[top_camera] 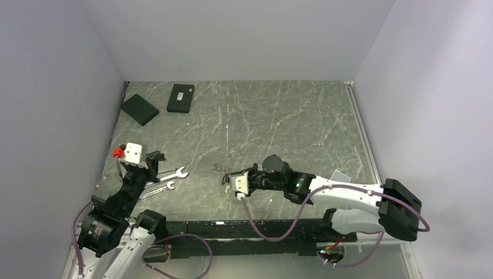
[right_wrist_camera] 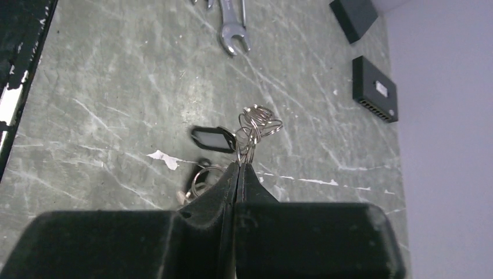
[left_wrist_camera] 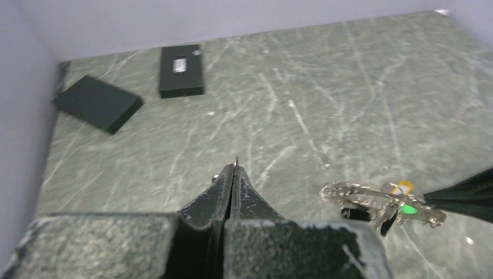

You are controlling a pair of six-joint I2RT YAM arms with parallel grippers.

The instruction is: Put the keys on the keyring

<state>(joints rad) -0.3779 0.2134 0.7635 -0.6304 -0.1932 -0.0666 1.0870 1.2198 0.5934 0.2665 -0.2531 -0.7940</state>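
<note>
the ring [right_wrist_camera: 258, 123] hangs well above the table, pinched in the fully closed right gripper [right_wrist_camera: 238, 167] and pointing toward the left arm. tags hang with it. the left gripper [left_wrist_camera: 234, 172], also closed, waits well apart.

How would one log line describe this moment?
right fingers: shut on keyring | left fingers: shut, apart from keyring | wrenches: beside left fingers
</note>
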